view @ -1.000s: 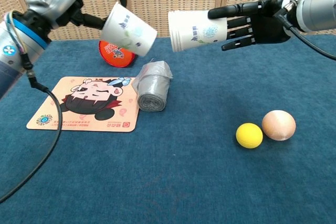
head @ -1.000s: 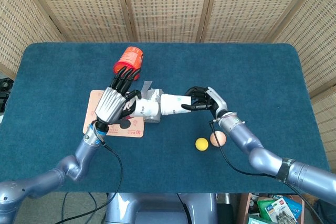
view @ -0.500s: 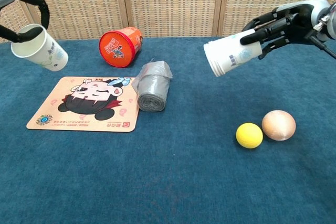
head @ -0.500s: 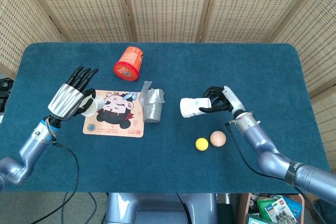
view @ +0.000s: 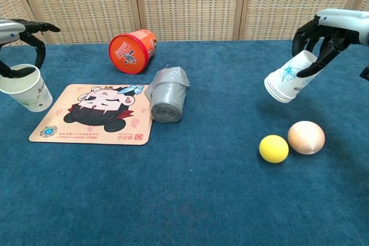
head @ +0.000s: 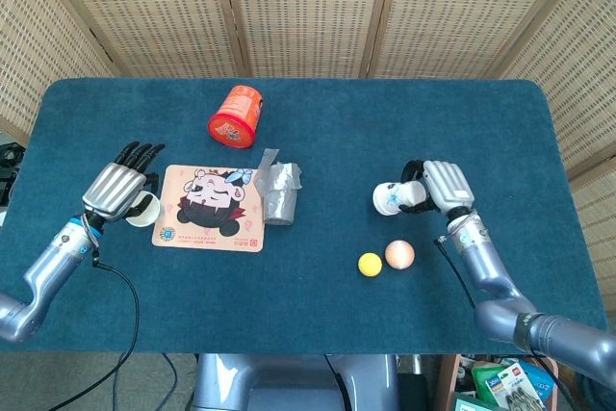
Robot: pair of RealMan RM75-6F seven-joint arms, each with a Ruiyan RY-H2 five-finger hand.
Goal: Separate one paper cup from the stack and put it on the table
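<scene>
My left hand holds a single white paper cup upright, mouth up, just left of the cartoon mat and low over the table; whether its base touches the cloth I cannot tell. My right hand grips the remaining stack of white paper cups with blue print, tilted with its mouth down and to the left, raised behind the two balls at the right.
A cartoon mat lies left of centre with a grey roll at its right edge. An orange tub lies on its side behind them. A yellow ball and a peach-coloured ball sit in front of the stack.
The hands have drawn apart. My left hand carried the single cup left and down beside the mat. My right hand swung the stack right and lower, behind the balls.
</scene>
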